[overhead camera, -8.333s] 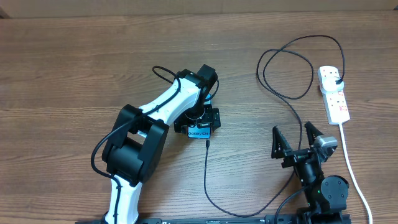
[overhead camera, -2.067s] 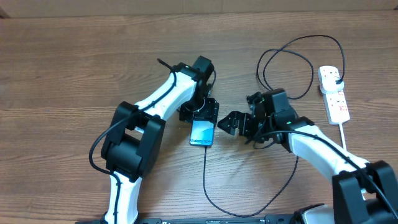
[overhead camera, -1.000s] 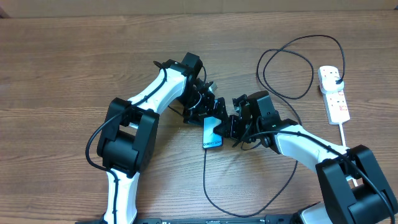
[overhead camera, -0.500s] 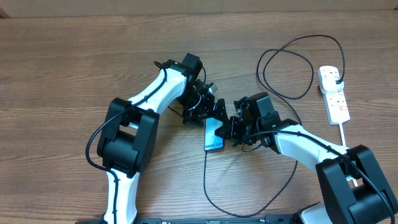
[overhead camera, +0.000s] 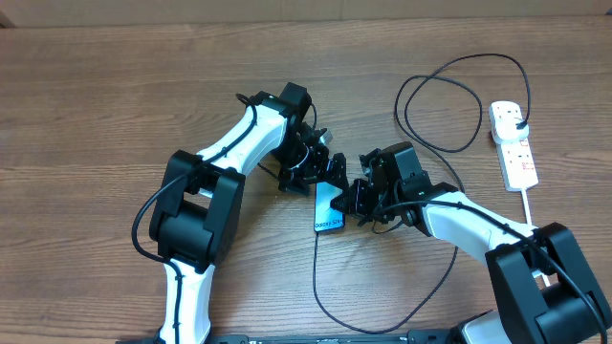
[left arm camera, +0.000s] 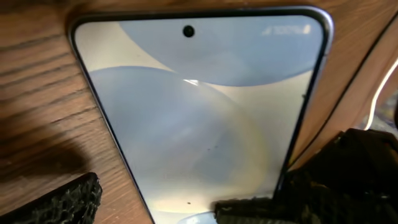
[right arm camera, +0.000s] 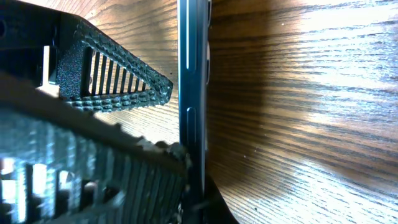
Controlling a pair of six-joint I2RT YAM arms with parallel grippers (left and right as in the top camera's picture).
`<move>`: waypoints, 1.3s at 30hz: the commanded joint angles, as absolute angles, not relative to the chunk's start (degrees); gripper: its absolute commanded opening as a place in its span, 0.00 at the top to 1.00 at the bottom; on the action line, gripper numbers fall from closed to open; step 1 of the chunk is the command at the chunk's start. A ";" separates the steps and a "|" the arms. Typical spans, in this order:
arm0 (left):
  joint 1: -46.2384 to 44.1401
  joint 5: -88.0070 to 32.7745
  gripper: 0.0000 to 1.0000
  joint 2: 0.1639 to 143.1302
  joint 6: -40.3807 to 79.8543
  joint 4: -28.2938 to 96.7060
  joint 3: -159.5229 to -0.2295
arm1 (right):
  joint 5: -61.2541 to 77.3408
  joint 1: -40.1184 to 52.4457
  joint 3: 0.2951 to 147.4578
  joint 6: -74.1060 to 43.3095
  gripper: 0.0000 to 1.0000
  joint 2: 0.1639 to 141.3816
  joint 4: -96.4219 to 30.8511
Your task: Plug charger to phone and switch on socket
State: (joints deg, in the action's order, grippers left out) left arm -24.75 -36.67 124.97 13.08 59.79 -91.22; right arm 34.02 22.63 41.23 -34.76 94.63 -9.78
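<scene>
tabletop (overhead camera: 115, 115): brown wood grain.
phone (overhead camera: 328, 205): held up off the table, screen up, between both claws; stiff, light, slick glass, probably best pinched by its long edges.
left claw (overhead camera: 311, 172): released wide, astride its top end.
right claw (overhead camera: 356, 199): clenched on its side edge.

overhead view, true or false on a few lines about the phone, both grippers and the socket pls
1. The phone is held screen up above the table, between the two grippers. True.
2. The left gripper is shut on the phone. False: it is wide open at the phone's top end.
3. The charger has its plug in the socket. True.
4. The socket lies at the table's left side. False: it lies at the far right side.
5. The right gripper is shut on the phone's edge. True.
</scene>
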 commanded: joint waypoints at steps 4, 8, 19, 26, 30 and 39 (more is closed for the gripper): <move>-25.19 -35.31 0.00 125.60 11.57 58.50 -91.37 | 28.58 22.92 41.43 -34.06 0.96 94.65 -10.94; -25.19 -35.31 0.00 125.60 11.57 57.23 -91.37 | 27.86 22.92 41.43 -34.04 0.96 94.67 -11.79; -25.19 -19.55 0.00 125.60 11.60 53.04 -91.37 | 26.55 22.92 41.43 -34.06 0.96 94.65 -11.73; -25.17 -18.90 0.00 125.60 11.60 53.01 -91.37 | 26.55 22.92 41.43 -34.06 0.96 94.67 -12.12; -25.17 -18.87 0.00 125.60 11.60 53.01 -91.37 | 26.55 22.92 41.43 -34.06 0.96 94.67 -12.12; -25.17 -18.87 0.00 125.60 11.60 53.01 -91.37 | 26.57 22.92 41.43 -34.06 0.96 94.67 -12.16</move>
